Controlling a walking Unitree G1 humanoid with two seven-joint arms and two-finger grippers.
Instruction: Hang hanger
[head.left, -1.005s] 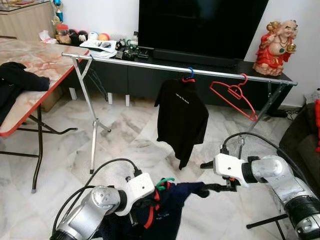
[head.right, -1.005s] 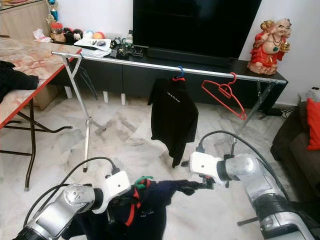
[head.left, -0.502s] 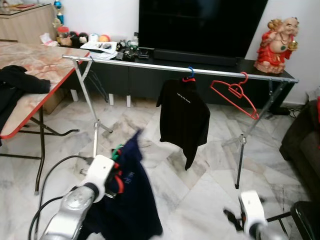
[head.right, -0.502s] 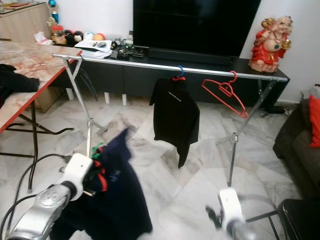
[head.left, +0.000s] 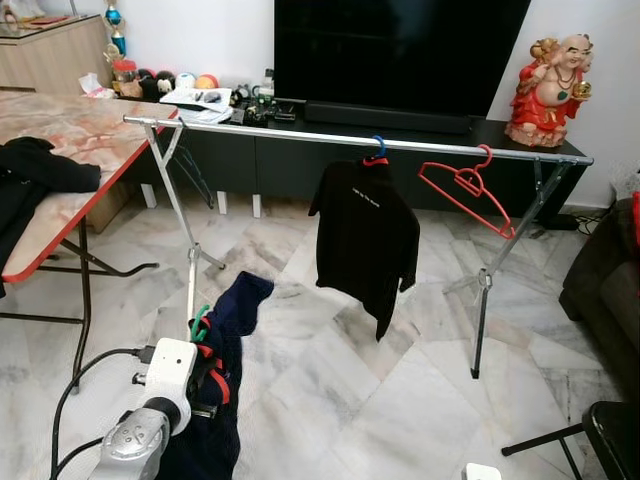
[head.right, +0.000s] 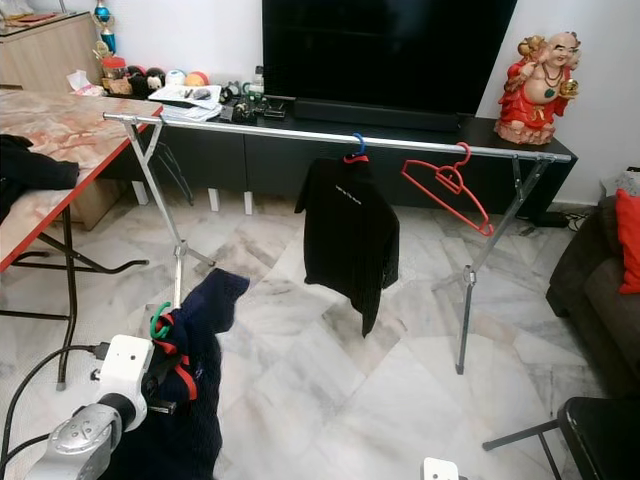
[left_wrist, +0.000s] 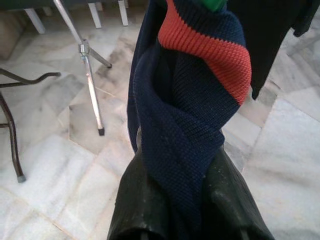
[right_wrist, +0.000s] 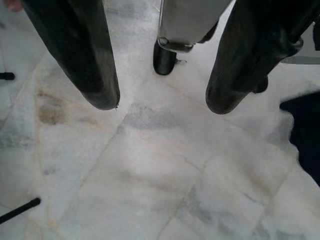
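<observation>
My left gripper (head.left: 207, 368) is low at the front left, shut on the collar of a navy garment (head.left: 228, 410) with a red neckband (left_wrist: 210, 55). A green hanger hook (head.left: 199, 320) sticks up out of that collar. The garment droops to the floor, one sleeve lying toward the rack. The silver clothes rail (head.left: 290, 133) spans the room ahead. On it hang a black shirt (head.left: 366, 240) on a blue-hooked hanger and an empty red hanger (head.left: 466, 188). My right gripper (right_wrist: 164, 105) is open, pointing down at the marble floor.
A red-edged marble-top table (head.left: 70, 130) with a black garment (head.left: 35, 175) stands at the left. A dark TV cabinet (head.left: 300, 165) and a red statue (head.left: 547, 90) lie behind the rail. A dark sofa (head.left: 605, 290) sits at the right.
My right gripper let go of the navy sleeve and dropped low. The left arm swung the garment to the left; it now hangs loose.
</observation>
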